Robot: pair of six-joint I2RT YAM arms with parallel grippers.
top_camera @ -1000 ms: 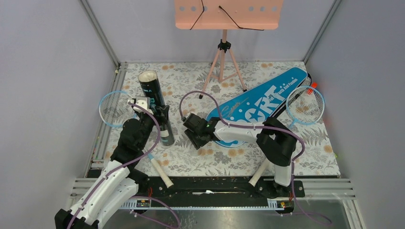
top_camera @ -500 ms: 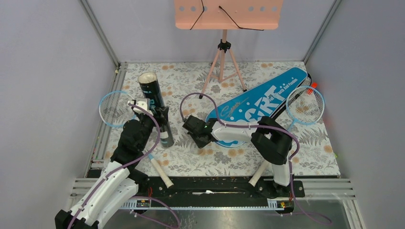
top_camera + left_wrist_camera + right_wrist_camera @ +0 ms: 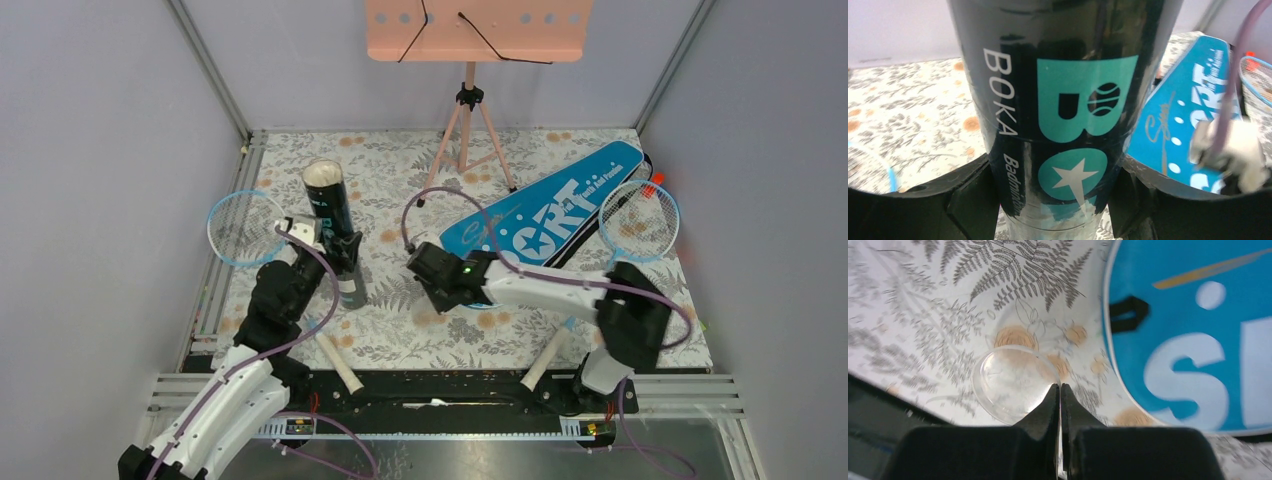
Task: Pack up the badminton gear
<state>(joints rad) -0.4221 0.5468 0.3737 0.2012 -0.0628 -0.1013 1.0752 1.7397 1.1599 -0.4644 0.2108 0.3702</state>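
Note:
My left gripper (image 3: 345,258) is shut on the black tube (image 3: 335,215), around its middle, holding it nearly upright. White shuttlecock feathers show in its open top (image 3: 322,172). In the left wrist view the tube (image 3: 1063,100) fills the space between the jaws of my left gripper (image 3: 1058,200). My right gripper (image 3: 1060,387) is shut on the rim of a clear round lid (image 3: 1008,382), just above the floral mat and beside the blue SPORT bag (image 3: 1193,330). In the top view, my right gripper (image 3: 433,300) sits at the bag's (image 3: 545,215) near end. One racket (image 3: 243,225) lies left, the other (image 3: 638,222) right.
The pink tripod stand (image 3: 470,110) stands at the back centre. The rackets' white handles (image 3: 338,362) (image 3: 545,360) reach the near rail. Grey walls close in the left and right sides. The right arm's purple cable (image 3: 440,195) loops over the mat.
The right arm has swung right and its gripper has shifted right, towards the bag's end. The left gripper has moved the tube slightly right and stood it more upright.

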